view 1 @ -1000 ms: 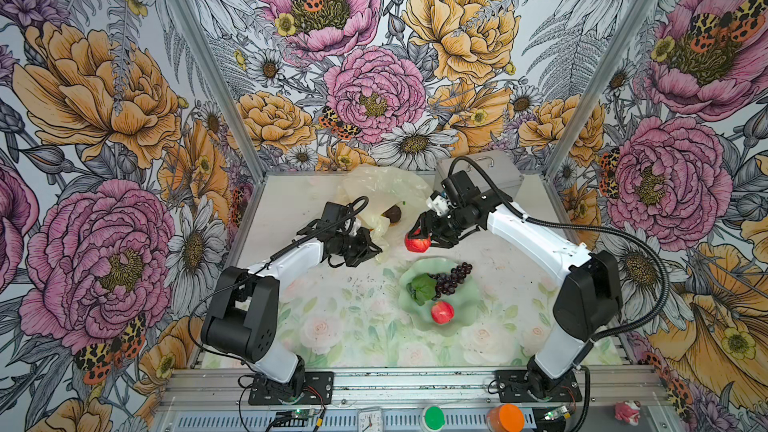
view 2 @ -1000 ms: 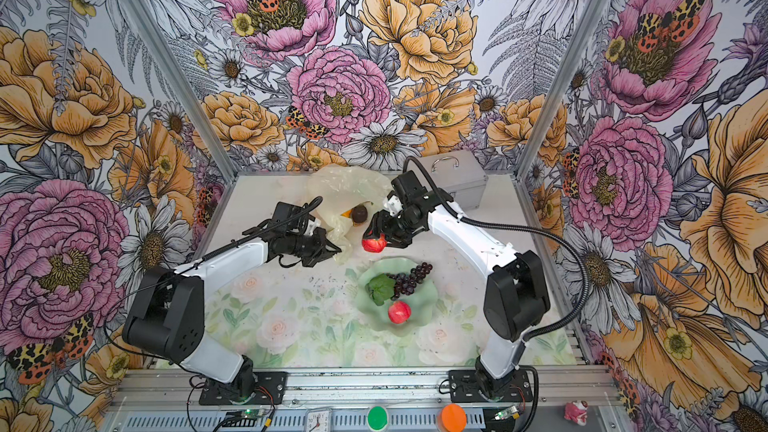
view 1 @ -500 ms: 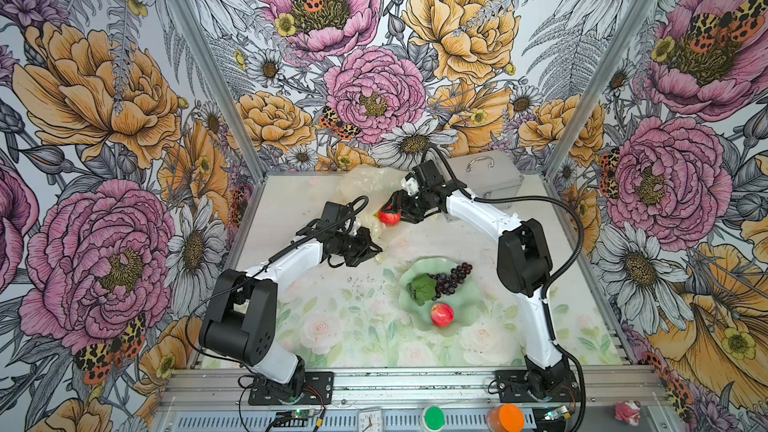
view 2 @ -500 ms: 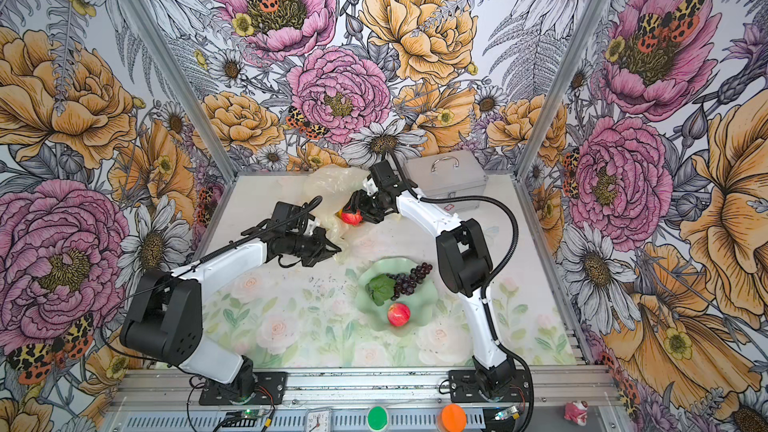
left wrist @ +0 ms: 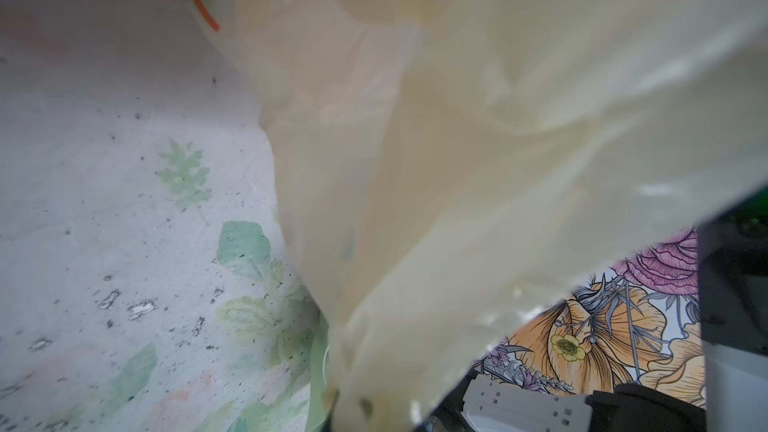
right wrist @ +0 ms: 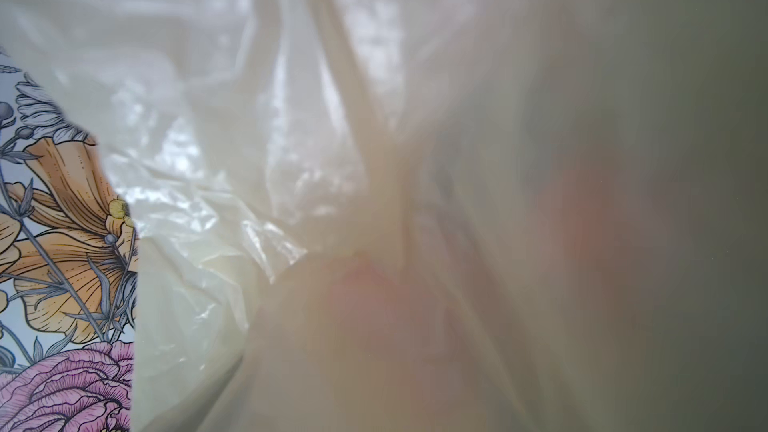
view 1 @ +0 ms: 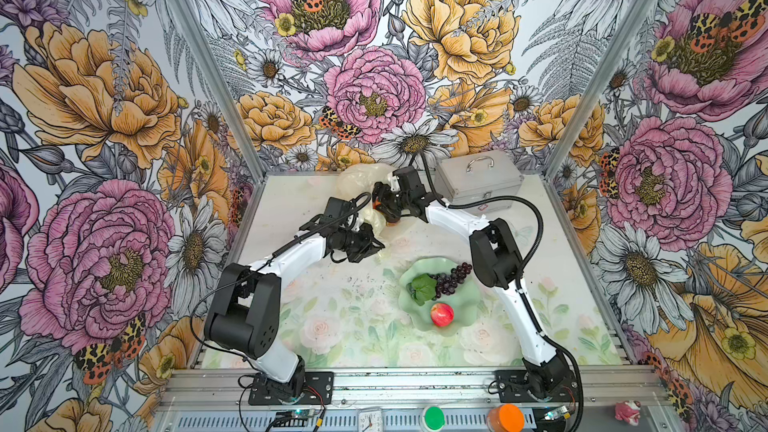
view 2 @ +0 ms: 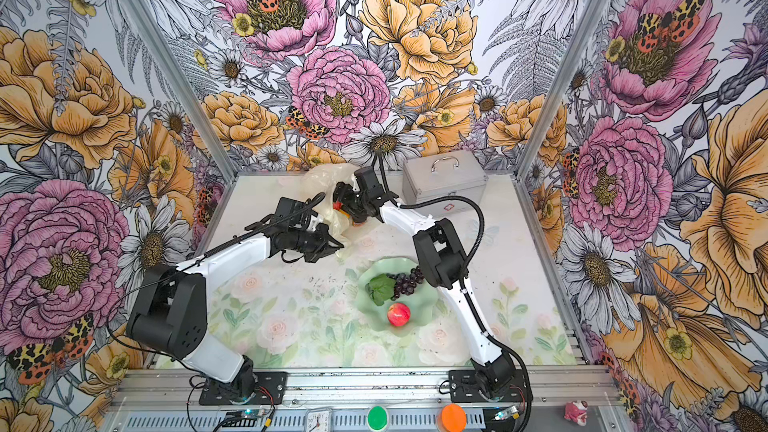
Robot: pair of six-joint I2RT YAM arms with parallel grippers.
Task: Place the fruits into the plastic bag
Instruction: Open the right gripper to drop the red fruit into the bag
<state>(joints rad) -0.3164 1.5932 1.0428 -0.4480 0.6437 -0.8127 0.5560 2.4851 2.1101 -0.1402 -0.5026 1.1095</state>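
The plastic bag (view 1: 359,178), thin cream-white translucent film, lies crumpled at the upper centre of both top views, just left of the silver metal case (view 1: 478,178). Your left gripper (view 1: 376,245) is clamped on the bag's near edge, and in its wrist view the film gathers down toward it. Your right gripper (view 1: 384,209) sits at the bag's mouth. Its wrist view shows only film, so you cannot tell whether its jaws are parted or gripping. A speck of red fruit (view 2: 337,204) shows at its tip.

The remaining fruits lie below and to the right of that gripper in the frame. They sit on the pale green scalloped dish (view 1: 467,305): purple grapes (view 1: 451,280), green leaf (view 1: 424,286) and red apple (view 1: 441,314). The grape bunch runs diagonally, upper right to lower left. The right arm is nearer.

Open table lies between bag and dish, but the right arm's elbow hangs just beside the dish's right rim. You should probably lift clear of the film before swinging down.
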